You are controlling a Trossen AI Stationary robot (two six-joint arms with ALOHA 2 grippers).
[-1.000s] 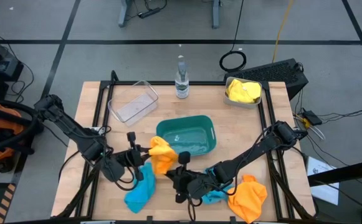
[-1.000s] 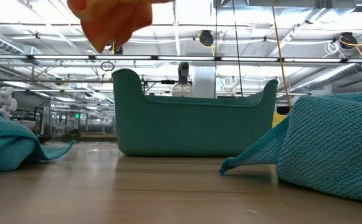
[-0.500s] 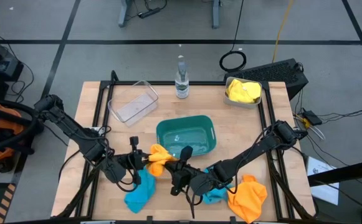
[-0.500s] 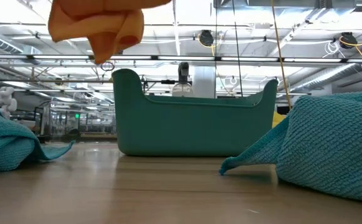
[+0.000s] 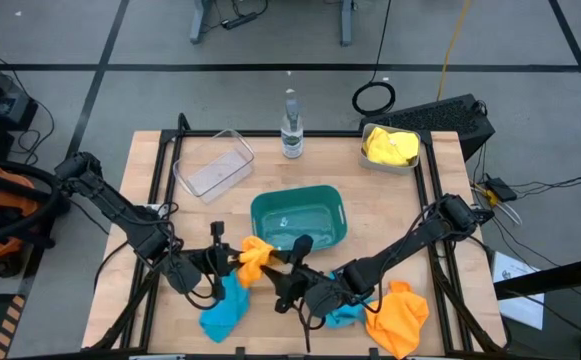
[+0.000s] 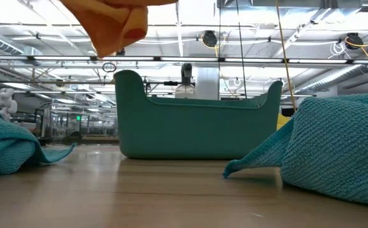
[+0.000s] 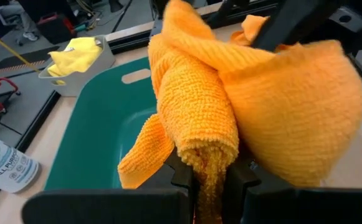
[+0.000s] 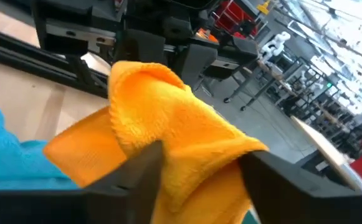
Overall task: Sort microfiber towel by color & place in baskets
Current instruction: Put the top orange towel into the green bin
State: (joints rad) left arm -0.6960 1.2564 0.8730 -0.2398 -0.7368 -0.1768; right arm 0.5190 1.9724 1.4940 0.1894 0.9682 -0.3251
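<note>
I'm holding the crumpled orange microfiber towel (image 5: 255,255) clamped in my left claw (image 5: 232,261) just in front of the teal tub, my right claw (image 5: 288,262) spreading open around it.

A wooden table (image 5: 390,205) bears three baskets (image 5: 298,218), a bottle (image 5: 290,128), teal towels (image 5: 223,312), and an orange towel (image 5: 398,317) near right.

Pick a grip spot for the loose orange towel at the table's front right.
Likely best: pinch a raised fold of the orange towel, straight from above, on the side away from the blue towel next to it: it's a crumpled heap, no flat edge to slide under. Left gripper is shut on the other orange towel near the teal tub; right gripper is open beside it.
</note>
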